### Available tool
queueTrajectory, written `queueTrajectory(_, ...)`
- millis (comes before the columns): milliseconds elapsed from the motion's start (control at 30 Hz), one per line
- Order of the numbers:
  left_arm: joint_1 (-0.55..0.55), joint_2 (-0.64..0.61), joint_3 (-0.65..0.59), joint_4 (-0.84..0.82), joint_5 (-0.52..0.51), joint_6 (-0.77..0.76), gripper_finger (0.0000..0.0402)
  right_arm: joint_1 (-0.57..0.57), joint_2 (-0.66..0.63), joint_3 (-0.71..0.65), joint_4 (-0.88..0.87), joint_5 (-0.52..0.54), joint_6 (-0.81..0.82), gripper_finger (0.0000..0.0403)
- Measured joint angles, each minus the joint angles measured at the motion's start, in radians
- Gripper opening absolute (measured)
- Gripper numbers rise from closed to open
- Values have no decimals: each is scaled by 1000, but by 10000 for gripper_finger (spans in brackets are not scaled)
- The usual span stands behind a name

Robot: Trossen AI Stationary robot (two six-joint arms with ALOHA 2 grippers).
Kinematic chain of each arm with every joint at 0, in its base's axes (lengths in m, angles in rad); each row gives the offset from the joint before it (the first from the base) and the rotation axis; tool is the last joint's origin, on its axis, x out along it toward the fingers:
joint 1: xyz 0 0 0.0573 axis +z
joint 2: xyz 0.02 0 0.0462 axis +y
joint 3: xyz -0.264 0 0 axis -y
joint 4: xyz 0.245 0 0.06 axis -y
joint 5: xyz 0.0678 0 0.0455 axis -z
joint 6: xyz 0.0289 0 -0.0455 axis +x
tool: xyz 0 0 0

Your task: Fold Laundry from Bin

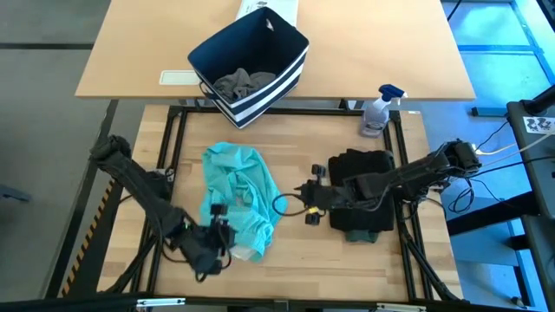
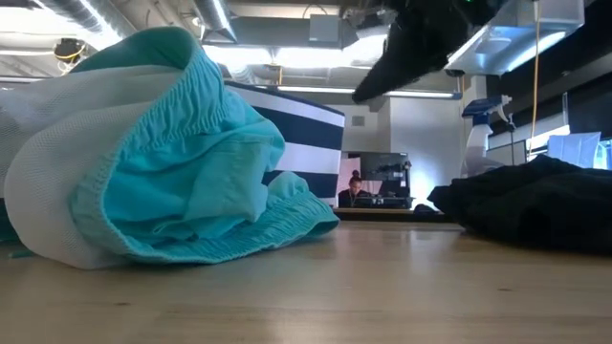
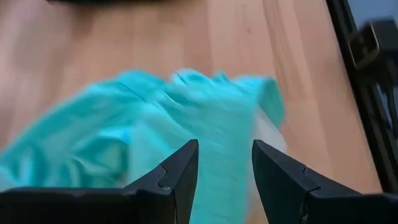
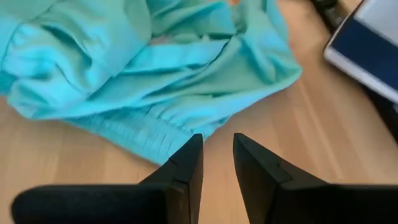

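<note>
Left gripper over near end of teal piece, fingers parted with cloth showing between them, nothing clamped. Right gripper just beside teal piece's right edge, above bare table, fingers apart by a narrow gap, empty. Teal piece crumpled, mid-table, elastic waistband edge toward right gripper. Black garment heaped under right arm, well apart from teal piece. Bin on far lighter table, tilted, grey piece inside. Spray bottle upright at far right edge.
</note>
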Motion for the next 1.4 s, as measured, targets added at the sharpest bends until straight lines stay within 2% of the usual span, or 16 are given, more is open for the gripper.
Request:
queueTrajectory(200, -117, 127, -5, -4, -98, -118, 143, 20, 13, 1, 85, 44, 7, 89)
queueTrajectory(333, -162, 186, -6, 5, -204, -281, 143, 18, 26, 1, 96, 35, 9, 89)
queueTrajectory(433, -186, 235, -6, 5, -201, -362, 143, 18, 37, 0, 93, 53, 10, 89)
queueTrajectory(567, -208, 296, -6, -38, -138, -424, 143, 18, 48, 0, 98, 56, 9, 89)
queueTrajectory(667, -210, 311, -8, -152, -106, -519, 143, 12, 59, 0, 100, 71, -7, 89)
queueTrajectory(767, -210, 306, 15, -276, -123, -594, 143, 9, 67, 0, 123, 78, -13, 89)
queueTrajectory(933, -215, 304, 50, -324, -173, -577, 143, 11, 68, 0, 126, 78, -18, 89)
queueTrajectory(1067, -215, 305, 50, -276, -184, -563, 143, 11, 68, 0, 144, 77, -32, 89)
queueTrajectory(1200, -212, 305, 50, -205, -270, -487, 143, 11, 68, 0, 176, 63, -45, 89)
queueTrajectory(1400, -174, 305, 50, -188, -319, -401, 143, 11, 68, 0, 198, 17, -17, 89)
